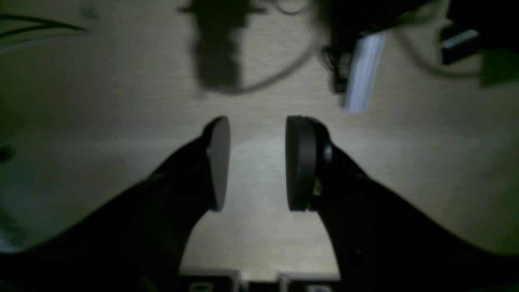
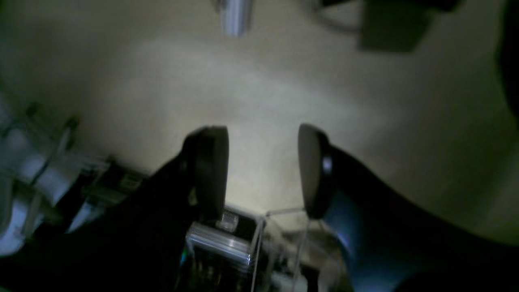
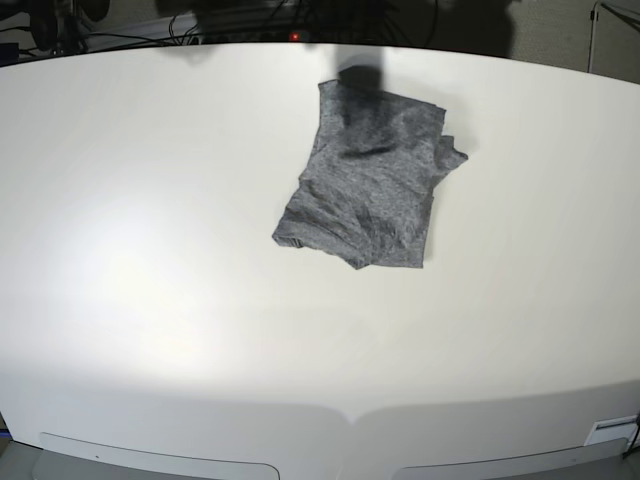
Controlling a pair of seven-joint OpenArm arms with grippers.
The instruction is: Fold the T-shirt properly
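2 round pads of my left end effector (image 1: 257,162) stand apart in the left wrist view, with nothing between them but a pale surface below. Farther off lie a dark cable (image 1: 279,77) and a white bar (image 1: 363,73), both blurred, and a dark shadow falls across the surface.

My right wrist view shows my right end effector (image 2: 263,170) likewise spread, its 2 pads apart and gripping nothing. Below them sits some clear plastic housing (image 2: 243,243); pale surface fills the rest, and a metal cylinder (image 2: 235,14) pokes in at the top edge.

From the base view, the T-shirt (image 3: 368,180) lies crumpled in a loose heap on the white counter (image 3: 150,250), a little right of centre and toward the far edge. Neither arm appears in this view. Dark cables (image 3: 110,35) run beyond the counter's far edge.
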